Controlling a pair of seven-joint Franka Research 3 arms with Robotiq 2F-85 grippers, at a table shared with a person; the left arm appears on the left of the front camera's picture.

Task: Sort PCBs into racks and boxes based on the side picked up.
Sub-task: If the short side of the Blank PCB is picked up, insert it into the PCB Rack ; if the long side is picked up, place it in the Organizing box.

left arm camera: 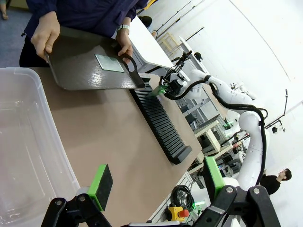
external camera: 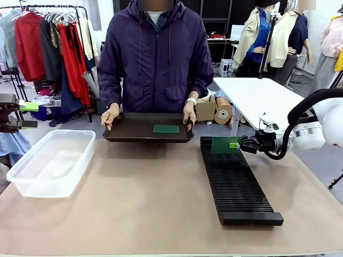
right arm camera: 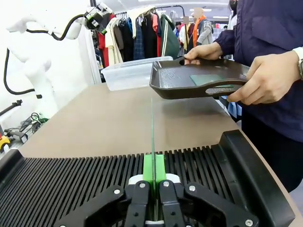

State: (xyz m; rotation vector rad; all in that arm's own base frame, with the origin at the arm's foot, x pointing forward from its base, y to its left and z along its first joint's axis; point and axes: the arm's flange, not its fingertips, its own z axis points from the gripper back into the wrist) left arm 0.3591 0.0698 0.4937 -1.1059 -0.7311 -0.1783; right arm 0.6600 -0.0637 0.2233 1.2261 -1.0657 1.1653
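The right claw (external camera: 236, 145) pinches a PCB (external camera: 223, 144) upright at the far end of the rack (external camera: 236, 187); the left claw (left arm camera: 156, 182) stands spread wide.

A robotics lab: white robot arm (left arm camera: 221, 91), tan work table (external camera: 262, 96), clothes rail (external camera: 53, 40) behind.

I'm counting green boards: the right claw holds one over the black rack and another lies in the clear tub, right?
No. The other board lies on the brown tray the person holds, not in the tub; the front view shows it.
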